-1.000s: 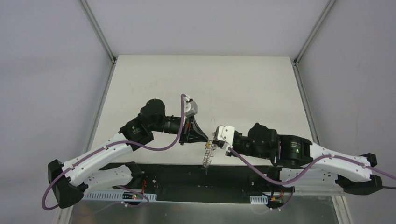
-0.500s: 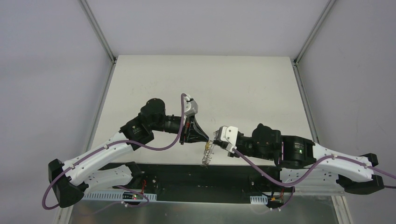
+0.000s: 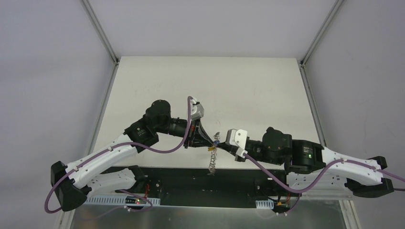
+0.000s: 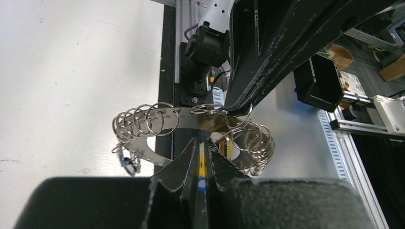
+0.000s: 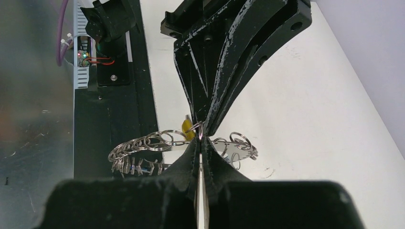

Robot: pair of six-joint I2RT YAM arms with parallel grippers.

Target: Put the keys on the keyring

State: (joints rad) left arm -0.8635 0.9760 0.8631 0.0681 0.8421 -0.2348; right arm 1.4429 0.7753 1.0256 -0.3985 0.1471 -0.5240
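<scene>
Left pincer (image 3: 208, 141): my fingers (image 4: 184, 164) are drawn in to a slit and clamp the yellow key (image 4: 202, 166), which shows in my left wrist view as a thin yellow strip between them, with a speck of blue at its lower end
Right pincer (image 3: 220, 142): pinched tight on the keyring (image 3: 212, 160); in my right wrist view a thin silver edge runs up between the two fingers to their tips
Meeting point: my two pincers come tip to tip above the near edge of the table (image 3: 215, 86), one from each side, so close that from above I cannot tell whether they touch
Keyring: off the table, held in the air; it is a curved flat silver band with holes, fringed with many small wire loops bunched toward both ends; from above it hangs down from the tips over the dark strip (image 3: 191, 174) in front of the table
Yellow key: in the right wrist view its head peeks out just beside my left fingertips, close against the band near a middle loop; whether it is threaded on, I cannot tell
Blue bit (image 5: 139, 168): small, dangling among the loops at the upper part of the keyring, near my fingertips; too small for me to call it a key
</scene>
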